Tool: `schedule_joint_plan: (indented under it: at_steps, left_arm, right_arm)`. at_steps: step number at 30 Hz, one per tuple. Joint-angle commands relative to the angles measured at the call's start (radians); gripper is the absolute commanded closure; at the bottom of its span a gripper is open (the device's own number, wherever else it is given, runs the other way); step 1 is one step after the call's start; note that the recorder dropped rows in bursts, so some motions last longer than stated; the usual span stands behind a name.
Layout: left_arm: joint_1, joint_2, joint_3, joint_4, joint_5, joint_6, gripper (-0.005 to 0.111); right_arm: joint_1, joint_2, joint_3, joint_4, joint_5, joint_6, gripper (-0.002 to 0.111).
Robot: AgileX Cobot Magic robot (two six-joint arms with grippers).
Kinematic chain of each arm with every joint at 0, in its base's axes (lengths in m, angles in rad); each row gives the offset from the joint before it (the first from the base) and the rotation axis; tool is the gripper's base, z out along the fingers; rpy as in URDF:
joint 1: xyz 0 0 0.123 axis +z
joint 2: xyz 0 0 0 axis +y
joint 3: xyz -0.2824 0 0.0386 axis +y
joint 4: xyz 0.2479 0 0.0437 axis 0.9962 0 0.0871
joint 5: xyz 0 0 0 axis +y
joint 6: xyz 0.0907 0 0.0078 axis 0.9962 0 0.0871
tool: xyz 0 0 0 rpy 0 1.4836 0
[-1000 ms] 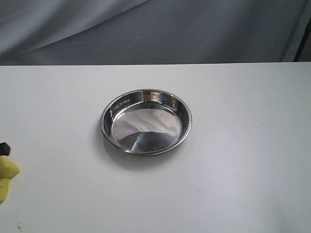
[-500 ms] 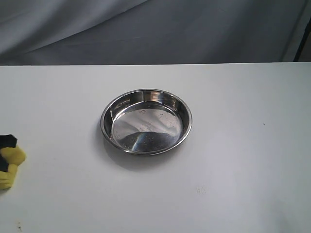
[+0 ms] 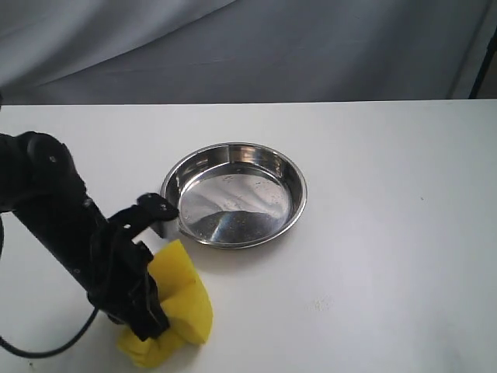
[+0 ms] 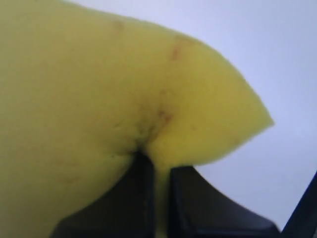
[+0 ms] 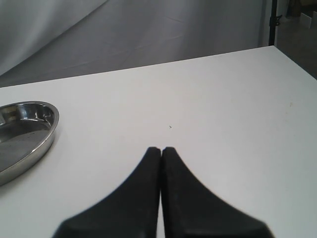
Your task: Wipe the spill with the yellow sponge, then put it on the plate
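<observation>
Left gripper, yellow sponge: nearer plate

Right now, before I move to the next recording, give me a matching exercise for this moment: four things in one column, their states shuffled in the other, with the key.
Column 1
1. yellow sponge
2. plate
3. left gripper
4. right gripper

Column 2
A. shut on nothing, above bare table
B. empty, shiny, resting on the table
C. creased and pinched, beside the plate, not in it
D. shut on the sponge

Pairs: 1-C, 2-B, 3-D, 4-A
</observation>
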Motion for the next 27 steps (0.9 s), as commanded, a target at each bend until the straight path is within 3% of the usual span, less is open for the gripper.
schedule_joint_plan:
  at_steps: [1, 4, 8, 11, 17, 19, 22, 27]
  left_arm:
    - [-0.061, 0.001, -0.002, 0.091, 0.002, -0.056, 0.107]
    - [-0.033, 0.001, -0.002, 0.217, -0.053, -0.239, 0.107]
    - [0.063, 0.001, -0.002, 0.386, -0.09, -0.501, 0.107]
    - [0.173, 0.001, -0.002, 0.457, -0.1, -0.643, 0.107]
    - [0.458, 0.001, -0.002, 0.596, -0.1, -0.95, 0.107]
    - [0.549, 0.001, -0.002, 0.579, -0.096, -0.974, 0.107]
    - [0.632, 0.001, -0.002, 0.519, -0.094, -0.961, 0.107]
    - [0.621, 0.001, -0.002, 0.301, -0.096, -0.712, 0.107]
  right_arm:
    - [-0.005, -0.007, 0.004, 0.004, -0.013, -0.004, 0.108]
    - [-0.005, -0.007, 0.004, 0.004, -0.013, -0.004, 0.108]
    - [-0.005, -0.007, 0.004, 0.004, -0.013, -0.004, 0.108]
    - [-0.005, -0.007, 0.004, 0.004, -0.013, -0.004, 0.108]
    - [-0.005, -0.007, 0.004, 0.004, -0.013, -0.004, 0.108]
    - [-0.005, -0.007, 0.004, 0.004, -0.013, -0.004, 0.108]
    - [-0.005, -0.007, 0.004, 0.004, -0.013, -0.004, 0.108]
    - [-0.005, -0.007, 0.004, 0.004, -0.013, -0.004, 0.108]
